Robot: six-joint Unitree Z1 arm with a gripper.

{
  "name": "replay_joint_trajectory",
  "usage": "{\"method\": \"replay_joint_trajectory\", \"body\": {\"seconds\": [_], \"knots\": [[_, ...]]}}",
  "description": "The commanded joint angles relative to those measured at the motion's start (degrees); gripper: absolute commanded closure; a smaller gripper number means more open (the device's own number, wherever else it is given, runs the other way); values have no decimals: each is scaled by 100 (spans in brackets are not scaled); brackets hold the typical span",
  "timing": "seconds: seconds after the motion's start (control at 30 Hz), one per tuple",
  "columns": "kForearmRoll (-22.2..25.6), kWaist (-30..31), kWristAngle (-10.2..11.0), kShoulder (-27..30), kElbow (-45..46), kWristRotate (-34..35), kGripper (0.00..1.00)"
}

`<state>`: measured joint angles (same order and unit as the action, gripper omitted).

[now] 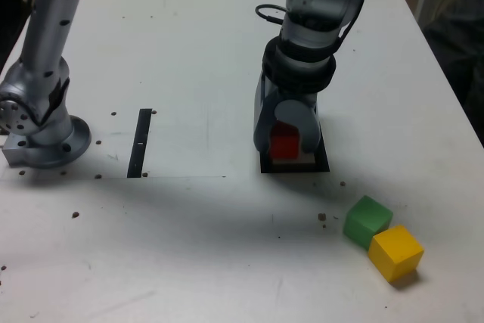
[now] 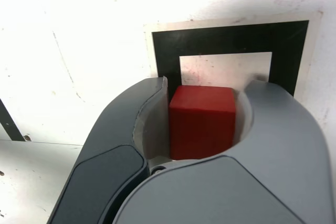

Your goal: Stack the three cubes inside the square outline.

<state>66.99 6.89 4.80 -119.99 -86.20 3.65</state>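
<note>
I am setting the red cube [image 2: 202,121] on the square outline [image 2: 230,40], my gripper [image 1: 285,141] closely flanking it, grip unclear; next, the green cube [image 1: 367,219] at four o'clock.

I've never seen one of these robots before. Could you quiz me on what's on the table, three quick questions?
1. True or false: the green cube and yellow cube touch each other.
2. Which cube sits between the claw's jaws? A red, B green, C yellow.
3. Fill in: the red cube is over the black ____.

Key: 1 true; 2 A; 3 square.
</note>
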Motion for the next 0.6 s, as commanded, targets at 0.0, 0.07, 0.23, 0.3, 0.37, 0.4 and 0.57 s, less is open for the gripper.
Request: {"method": "replay_joint_trajectory", "body": {"seconds": [0.0,0.07,0.23,0.3,0.37,0.4,0.57], "knots": [[52,16,32,-2,-40,-65,24],[88,34,61,22,-73,-89,17],[262,73,101,40,-132,-50,3],[327,75,101,44,-134,-35,1],[362,74,101,51,-134,-27,1],[369,75,101,54,-136,-22,1],[400,99,96,98,-241,21,1]]}}
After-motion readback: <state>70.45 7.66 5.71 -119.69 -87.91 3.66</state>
